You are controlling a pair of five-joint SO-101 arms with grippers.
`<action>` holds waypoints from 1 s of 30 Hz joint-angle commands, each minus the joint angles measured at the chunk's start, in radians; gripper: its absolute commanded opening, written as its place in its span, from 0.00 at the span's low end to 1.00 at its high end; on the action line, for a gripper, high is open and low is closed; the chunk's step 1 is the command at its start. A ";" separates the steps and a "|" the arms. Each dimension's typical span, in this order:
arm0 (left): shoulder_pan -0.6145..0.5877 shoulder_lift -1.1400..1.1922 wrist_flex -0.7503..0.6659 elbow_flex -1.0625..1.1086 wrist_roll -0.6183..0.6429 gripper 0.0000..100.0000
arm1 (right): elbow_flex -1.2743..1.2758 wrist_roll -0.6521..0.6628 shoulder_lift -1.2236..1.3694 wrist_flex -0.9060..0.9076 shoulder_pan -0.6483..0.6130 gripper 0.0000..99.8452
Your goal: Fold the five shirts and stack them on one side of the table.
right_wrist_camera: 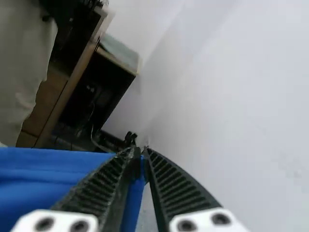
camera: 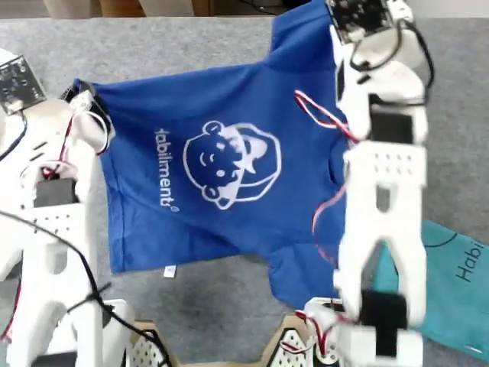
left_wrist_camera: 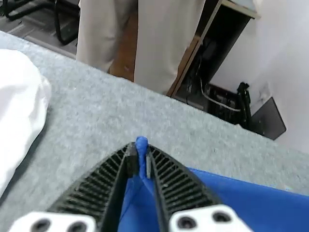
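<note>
Blue shirt [camera: 199, 176] spread across the desk [camera: 191, 46], its right side hidden under an arm. Left tool [left_wrist_camera: 139, 162] and right tool [right_wrist_camera: 140, 157] each pinch its edge tight, and a teal shirt [camera: 451, 290] lies near-right, cut off.

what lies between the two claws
The blue cotton T-shirt with a white cartoon print spans between the left claw and the right claw, each shut on an edge; the high view shows it spread over the grey table.
</note>
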 commanded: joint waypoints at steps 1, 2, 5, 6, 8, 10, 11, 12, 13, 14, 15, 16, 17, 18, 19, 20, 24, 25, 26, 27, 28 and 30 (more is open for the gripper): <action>0.011 0.091 -0.118 -0.055 -0.006 0.02 | -0.140 -0.005 0.136 -0.063 -0.015 0.00; 0.015 0.125 -0.121 -0.089 -0.005 0.02 | -0.186 -0.005 0.179 -0.068 -0.018 0.00; 0.018 0.234 -0.124 -0.210 -0.005 0.02 | -0.361 -0.005 0.320 -0.068 -0.031 0.00; 0.018 0.271 -0.121 -0.256 -0.005 0.02 | -0.427 -0.005 0.369 -0.068 -0.033 0.00; 0.018 0.349 -0.120 -0.345 -0.005 0.02 | -0.567 0.000 0.467 -0.064 -0.035 0.00; 0.018 0.426 -0.120 -0.428 -0.005 0.02 | -0.707 0.000 0.562 -0.060 -0.035 0.00; 0.018 0.461 -0.120 -0.465 -0.005 0.02 | -0.768 0.002 0.605 -0.055 -0.035 0.00; 0.018 0.492 -0.118 -0.500 -0.006 0.02 | -0.826 0.002 0.644 -0.034 -0.035 0.00; 0.018 0.518 -0.117 -0.532 -0.006 0.02 | -0.885 0.002 0.677 -0.003 -0.033 0.00; 0.018 0.541 -0.106 -0.562 -0.006 0.02 | -0.941 0.002 0.705 0.035 -0.031 0.00; 0.018 0.559 -0.083 -0.594 -0.006 0.02 | -0.995 0.002 0.728 0.078 -0.031 0.00; 0.020 0.568 -0.054 -0.628 -0.006 0.02 | -1.047 0.002 0.750 0.117 -0.031 0.00; 0.023 0.576 -0.023 -0.660 -0.006 0.02 | -1.093 0.002 0.769 0.143 -0.033 0.00; 0.032 0.582 0.005 -0.690 -0.006 0.02 | -1.135 0.002 0.788 0.163 -0.033 0.00; 0.037 0.584 0.031 -0.717 -0.006 0.02 | -1.171 0.002 0.808 0.181 -0.035 0.00; 0.041 0.588 0.051 -0.735 -0.006 0.02 | -1.205 0.002 0.825 0.195 -0.035 0.00; 0.044 0.593 0.104 -0.750 -0.011 0.02 | -1.299 0.002 0.875 0.279 -0.033 0.00; 0.041 0.593 0.129 -0.750 -0.012 0.02 | -1.314 0.002 0.883 0.310 -0.031 0.00; 0.038 0.593 0.161 -0.750 -0.012 0.02 | -1.330 0.002 0.889 0.344 -0.030 0.00; 0.038 0.593 0.198 -0.750 -0.014 0.02 | -1.342 0.002 0.892 0.377 -0.030 0.00; 0.037 0.593 0.232 -0.750 -0.015 0.02 | -1.351 0.002 0.892 0.413 -0.028 0.00; 0.037 0.588 0.296 -0.750 -0.044 0.02 | -1.363 0.002 0.891 0.493 -0.028 0.00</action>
